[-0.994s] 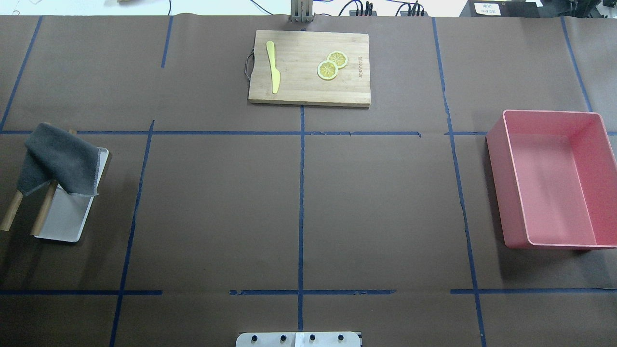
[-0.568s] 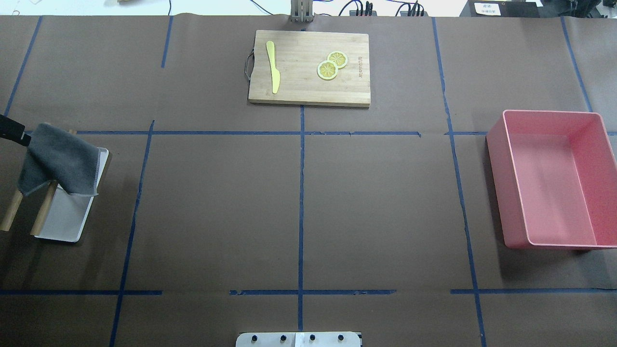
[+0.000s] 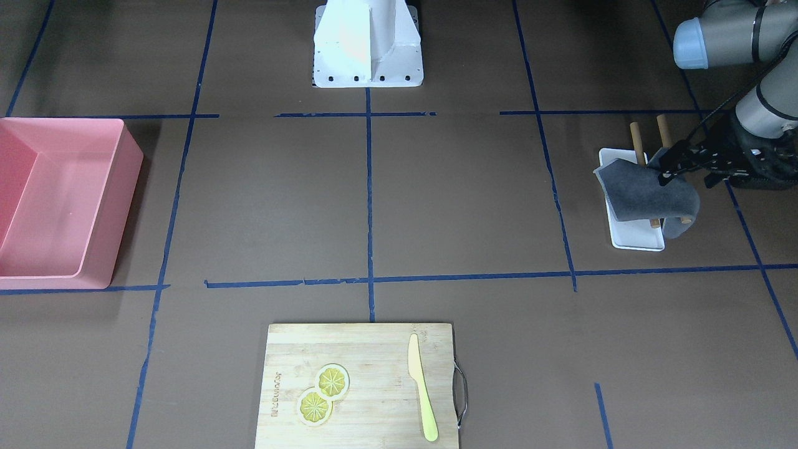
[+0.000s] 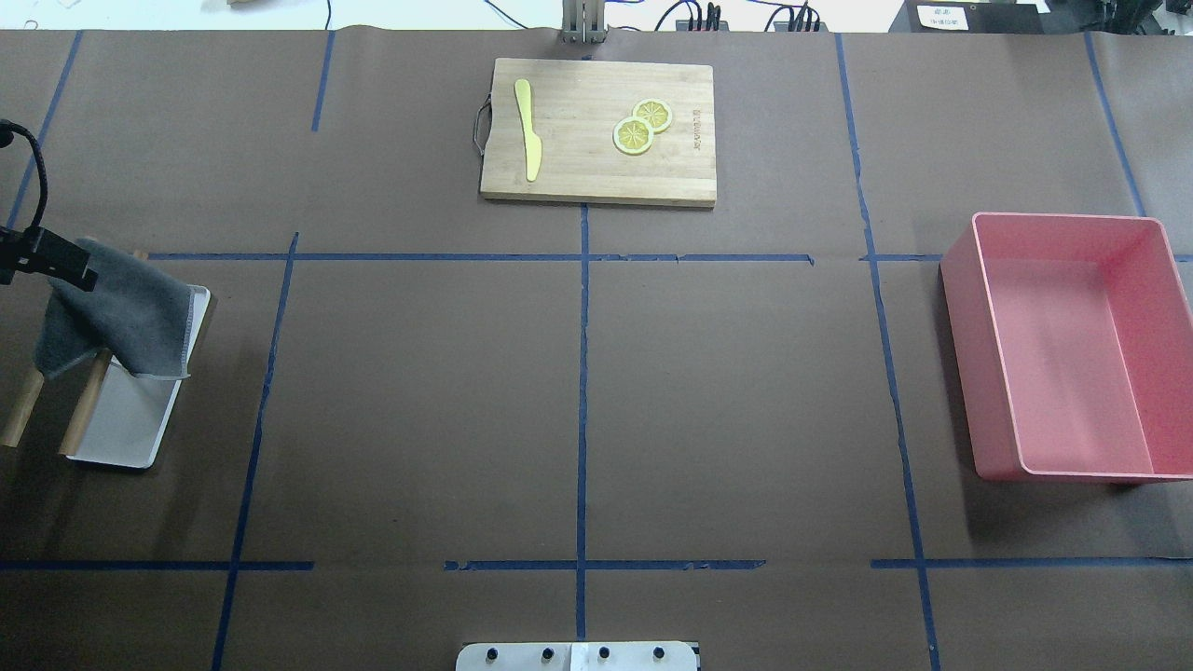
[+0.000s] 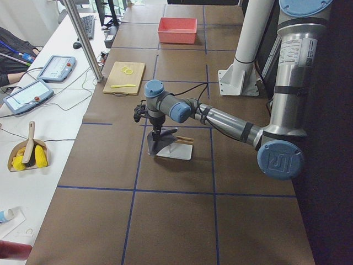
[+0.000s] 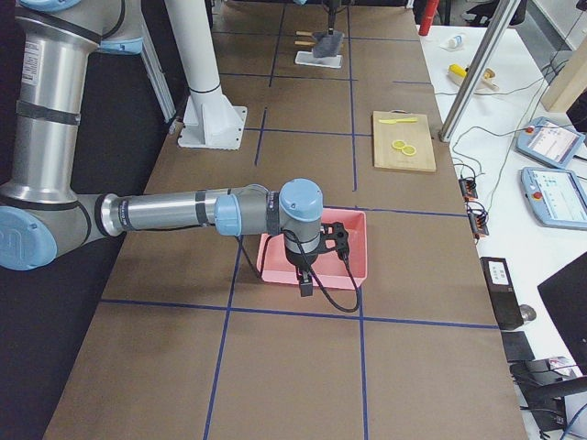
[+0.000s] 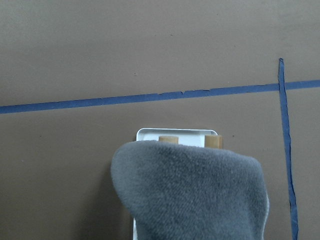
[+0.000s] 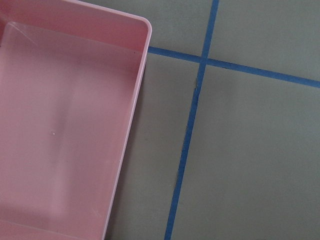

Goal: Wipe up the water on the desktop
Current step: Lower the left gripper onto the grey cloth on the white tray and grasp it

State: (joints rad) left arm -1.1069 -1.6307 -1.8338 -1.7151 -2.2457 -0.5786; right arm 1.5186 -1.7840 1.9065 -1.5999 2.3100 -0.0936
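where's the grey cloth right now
In the overhead view the grey cloth is at the far left, draped over two wooden rods above a white tray, with the left gripper at its far corner.

Desktop (image 4: 419,401): flat, matte dark brown, split into rectangles by thin blue tape lines (image 4: 582,373). The tape is broken in places, and the covering shows faint creases.

Items resting directly on it:
- Light wooden cutting board (image 4: 578,172), far centre edge, square to the grid and straddling the centre tape line.
- Pink rectangular bin (image 4: 960,308), robot's right end, slightly skewed to the tape.
- White tray (image 4: 121,433), robot's left end, angled.
- White base plate (image 3: 368,78), centre of the robot's edge.

Surface wetness: cannot be made out in any view.
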